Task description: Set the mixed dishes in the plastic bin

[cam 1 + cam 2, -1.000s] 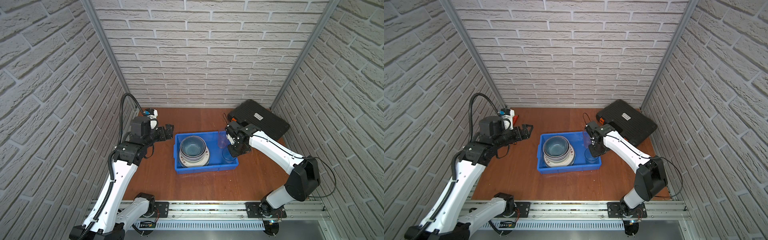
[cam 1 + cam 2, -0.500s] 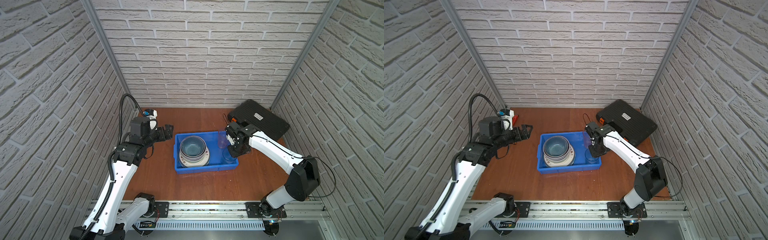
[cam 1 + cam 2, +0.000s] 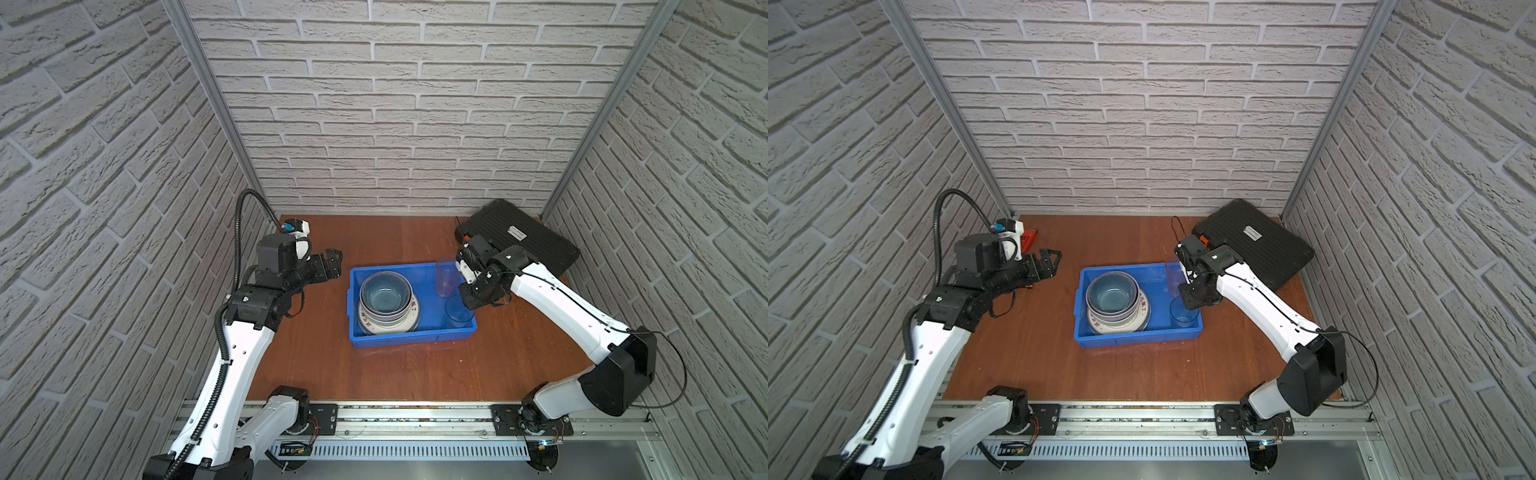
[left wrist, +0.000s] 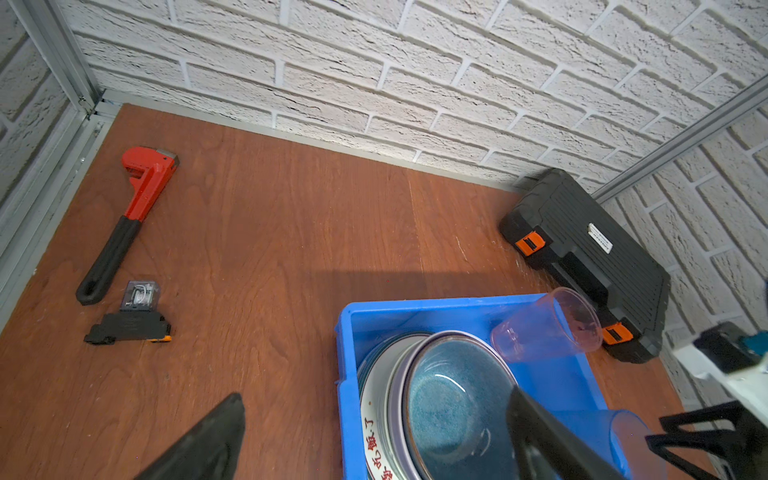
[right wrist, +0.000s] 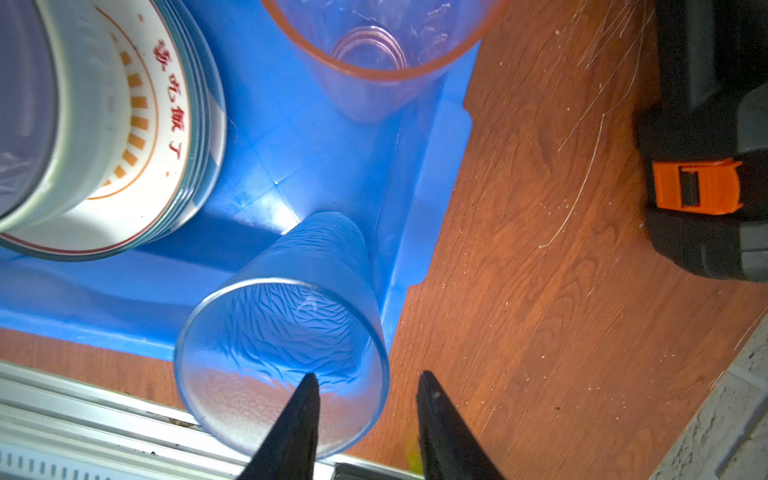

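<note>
The plastic bin point(image 3: 411, 336) point(image 3: 1138, 334) is a bright blue tray at the table's middle. In its left half sit stacked plates and bowls point(image 3: 386, 301) point(image 3: 1115, 301) point(image 4: 453, 407), a blue-grey bowl on top. A pinkish clear tumbler point(image 3: 446, 280) point(image 4: 544, 328) point(image 5: 374, 45) leans in the far right corner. A blue-tinted clear tumbler point(image 3: 457, 311) point(image 3: 1183, 312) point(image 5: 282, 332) stands in the near right corner. My right gripper point(image 3: 467, 297) point(image 5: 368, 382) is open, one finger inside this tumbler's rim and one outside. My left gripper point(image 3: 332, 266) point(image 4: 374, 392) hangs open and empty left of the bin.
A black tool case point(image 3: 519, 241) point(image 4: 582, 249) with orange latches lies at the back right, close to the right arm. A red pipe wrench point(image 4: 141, 187) point(image 3: 1029, 239) and a small black relay module point(image 4: 129, 324) lie at the back left. Brick walls close three sides.
My right gripper's jaws have parted from the blue-tinted tumbler's wall, and the tumbler stays standing in the bin. The left arm has hardly moved.
</note>
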`<state>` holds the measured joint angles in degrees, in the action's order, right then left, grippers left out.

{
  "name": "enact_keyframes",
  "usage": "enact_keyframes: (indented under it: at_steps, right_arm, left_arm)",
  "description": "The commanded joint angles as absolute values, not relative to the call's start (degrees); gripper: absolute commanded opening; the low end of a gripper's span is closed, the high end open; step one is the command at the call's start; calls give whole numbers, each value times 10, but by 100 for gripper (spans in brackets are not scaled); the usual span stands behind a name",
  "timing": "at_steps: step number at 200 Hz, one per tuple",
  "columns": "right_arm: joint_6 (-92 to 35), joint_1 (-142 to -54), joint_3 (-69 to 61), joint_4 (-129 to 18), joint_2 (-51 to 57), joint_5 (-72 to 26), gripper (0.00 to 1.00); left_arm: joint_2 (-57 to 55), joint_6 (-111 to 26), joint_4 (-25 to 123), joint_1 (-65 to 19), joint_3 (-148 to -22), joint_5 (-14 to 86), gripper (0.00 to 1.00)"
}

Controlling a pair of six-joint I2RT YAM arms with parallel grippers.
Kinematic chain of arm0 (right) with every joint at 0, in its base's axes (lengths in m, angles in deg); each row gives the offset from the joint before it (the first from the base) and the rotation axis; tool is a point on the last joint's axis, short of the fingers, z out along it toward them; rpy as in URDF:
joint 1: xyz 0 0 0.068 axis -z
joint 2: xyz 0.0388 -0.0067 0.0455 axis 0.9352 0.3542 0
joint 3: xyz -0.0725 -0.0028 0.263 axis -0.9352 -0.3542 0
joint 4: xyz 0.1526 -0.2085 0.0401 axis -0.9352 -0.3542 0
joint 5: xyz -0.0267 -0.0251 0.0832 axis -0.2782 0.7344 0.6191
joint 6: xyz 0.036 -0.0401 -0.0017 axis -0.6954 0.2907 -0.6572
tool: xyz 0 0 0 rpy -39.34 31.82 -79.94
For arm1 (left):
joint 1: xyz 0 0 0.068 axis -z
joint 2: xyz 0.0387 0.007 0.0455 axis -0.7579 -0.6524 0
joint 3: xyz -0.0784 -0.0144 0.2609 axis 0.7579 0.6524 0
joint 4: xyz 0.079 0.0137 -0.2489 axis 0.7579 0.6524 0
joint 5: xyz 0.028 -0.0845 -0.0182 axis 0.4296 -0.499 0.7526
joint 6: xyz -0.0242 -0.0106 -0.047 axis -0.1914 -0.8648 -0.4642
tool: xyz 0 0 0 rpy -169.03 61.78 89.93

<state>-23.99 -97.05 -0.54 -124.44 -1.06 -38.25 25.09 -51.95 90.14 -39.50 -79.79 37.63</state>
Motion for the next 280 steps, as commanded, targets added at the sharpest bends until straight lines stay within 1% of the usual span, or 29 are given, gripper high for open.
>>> enact_keyframes:
  at_steps: [1,62,94,103,116,143,167,183,220,253,280]
  right_arm:
    - [-237,-967,14,-1247,-40,-365,47]
    - [-236,-937,14,-1191,-96,-366,58]
    - [-230,-902,-5,-1138,-126,-399,69]
    - [-227,-891,-13,-1122,-133,-405,71]
    - [-225,-871,-30,-1090,-146,-421,77]
    - [-214,-839,-87,-1005,-176,-463,86]
    - [-204,-812,-151,-918,-195,-485,88]
    - [-204,-797,-196,-856,-201,-498,89]
    - [-194,-776,-291,-723,-184,-527,89]
    - [-170,-770,-383,-591,-171,-543,90]
    - [-158,-770,-466,-465,-161,-562,90]
  left_arm:
    - [246,-500,880,-413,-789,384,98]
    - [222,-492,853,-478,-770,404,98]
    - [198,-487,832,-508,-748,404,98]
    - [194,-482,817,-515,-735,406,98]
    - [192,-476,787,-520,-708,411,98]
    - [206,-468,680,-522,-631,436,98]
    - [222,-460,564,-522,-547,470,98]
    - [213,-446,512,-522,-509,495,98]
    - [159,-433,381,-519,-449,537,98]
    - [101,-397,260,-497,-402,572,98]
    - [60,-366,228,-475,-393,584,98]
